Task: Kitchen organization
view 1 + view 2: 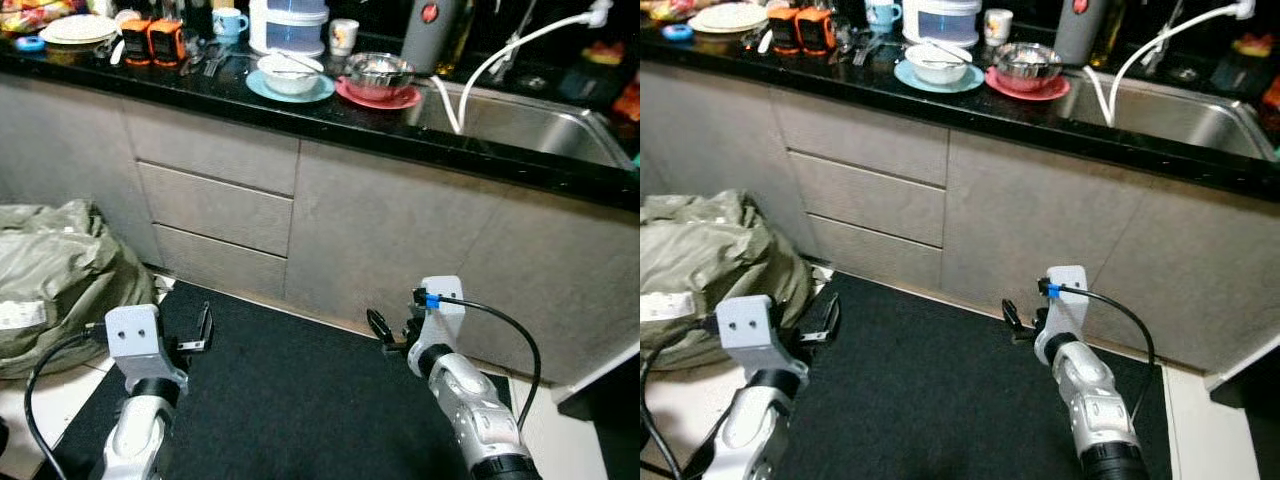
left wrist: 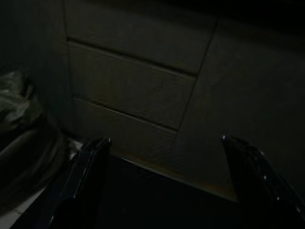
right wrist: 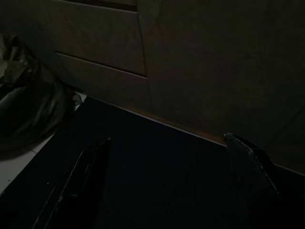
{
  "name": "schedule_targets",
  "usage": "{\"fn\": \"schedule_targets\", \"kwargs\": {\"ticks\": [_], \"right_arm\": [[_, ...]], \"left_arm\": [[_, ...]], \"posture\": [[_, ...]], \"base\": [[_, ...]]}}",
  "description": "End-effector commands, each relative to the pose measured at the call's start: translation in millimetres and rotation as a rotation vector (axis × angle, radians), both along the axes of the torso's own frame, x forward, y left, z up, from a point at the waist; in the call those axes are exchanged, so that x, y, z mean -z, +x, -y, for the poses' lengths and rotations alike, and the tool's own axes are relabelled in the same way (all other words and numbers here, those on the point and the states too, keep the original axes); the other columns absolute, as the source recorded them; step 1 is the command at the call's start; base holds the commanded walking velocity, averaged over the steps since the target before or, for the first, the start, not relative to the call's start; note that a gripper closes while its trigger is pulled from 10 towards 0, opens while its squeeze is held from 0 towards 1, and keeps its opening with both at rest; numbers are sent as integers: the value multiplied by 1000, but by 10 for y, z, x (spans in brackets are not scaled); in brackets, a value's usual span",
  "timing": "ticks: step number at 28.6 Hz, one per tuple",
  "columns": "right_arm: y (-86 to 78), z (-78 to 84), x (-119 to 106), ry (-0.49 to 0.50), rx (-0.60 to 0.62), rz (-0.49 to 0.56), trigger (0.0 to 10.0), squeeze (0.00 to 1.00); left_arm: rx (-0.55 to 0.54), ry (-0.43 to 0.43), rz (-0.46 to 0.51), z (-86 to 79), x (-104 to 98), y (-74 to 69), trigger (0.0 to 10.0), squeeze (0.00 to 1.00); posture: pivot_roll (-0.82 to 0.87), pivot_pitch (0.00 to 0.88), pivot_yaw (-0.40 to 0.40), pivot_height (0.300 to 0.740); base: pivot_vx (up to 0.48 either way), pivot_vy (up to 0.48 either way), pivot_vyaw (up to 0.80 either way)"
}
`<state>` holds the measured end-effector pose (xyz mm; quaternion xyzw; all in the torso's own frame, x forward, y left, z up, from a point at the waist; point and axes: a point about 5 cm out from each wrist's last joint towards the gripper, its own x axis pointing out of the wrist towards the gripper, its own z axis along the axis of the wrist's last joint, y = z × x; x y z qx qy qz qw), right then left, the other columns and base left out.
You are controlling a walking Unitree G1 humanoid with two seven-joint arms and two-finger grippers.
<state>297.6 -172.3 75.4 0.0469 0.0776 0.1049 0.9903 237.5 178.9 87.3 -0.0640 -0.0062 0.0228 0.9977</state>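
Left tool [image 2: 162, 186]: low over the black mat [image 1: 300, 400] – fingers spread, holding nothing.
Right tool [image 3: 167, 186]: low over the same mat – fingers spread, holding nothing.
Bench [image 1: 330, 115]: black, carries a white bowl [image 1: 290, 72] on a blue plate, a steel bowl [image 1: 380, 70] on a red plate, mugs.
Sink [image 1: 520, 125]: right of the bowls.
Floor: green bag [image 1: 50, 280] beside the drawers [image 1: 215, 210].

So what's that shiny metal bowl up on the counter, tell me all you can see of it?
The metal bowl looks like polished steel, round and fairly deep, standing upright on a red plate. It sits on the black countertop just left of the sink, beside a white bowl on a blue plate. Something pale lies inside, but it is too small to identify. Neither arm is near it.
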Motion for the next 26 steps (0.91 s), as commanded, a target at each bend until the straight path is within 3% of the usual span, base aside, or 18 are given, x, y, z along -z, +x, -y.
{"fn": "schedule_targets", "kwargs": {"ticks": [1, 8, 13, 15, 17, 20, 21, 26], "right_arm": [[-27, 74, 42, 12, 28, -27, 10000, 0], [-2, 106, 17, 45, 38, -24, 10000, 0], [-5, 39, -40, 56, -58, 12, 10000, 0], [-4, -16, -105, 106, -110, 43, 10000, 0], [-29, -161, -195, 172, -245, 61, 10000, 0], [-51, -241, -262, 196, -321, 82, 10000, 0], [-129, -453, -491, 325, -509, 117, 10000, 0], [-259, -669, -807, 490, -733, 158, 10000, 0]], "left_arm": [[16, 2, -17, 17, 40, -12, 10000, 0], [22, -15, -9, 25, 38, -29, 10000, 0], [16, -19, -5, 10, 41, -37, 10000, 0], [17, -19, -5, 10, 40, -40, 10000, 0], [19, -20, -6, 10, 43, -42, 10000, 0], [20, -21, -6, 9, 44, -42, 10000, 0], [20, -20, -7, 4, 46, -42, 10000, 0], [19, -20, -8, 1, 48, -36, 10000, 0]], "posture": [[119, 0, -84, 740], [120, 0, -83, 740], [122, 0, -81, 740], [122, 0, -81, 740], [128, 0, -82, 740], [128, 0, -82, 740], [131, 0, -82, 740], [133, 0, -84, 740]], "base": [[259, 0, 0], [293, 0, 0], [316, 0, 0], [322, 0, 0], [317, 0, 0], [319, 0, 0], [319, 0, 0], [319, 0, 0]]}}
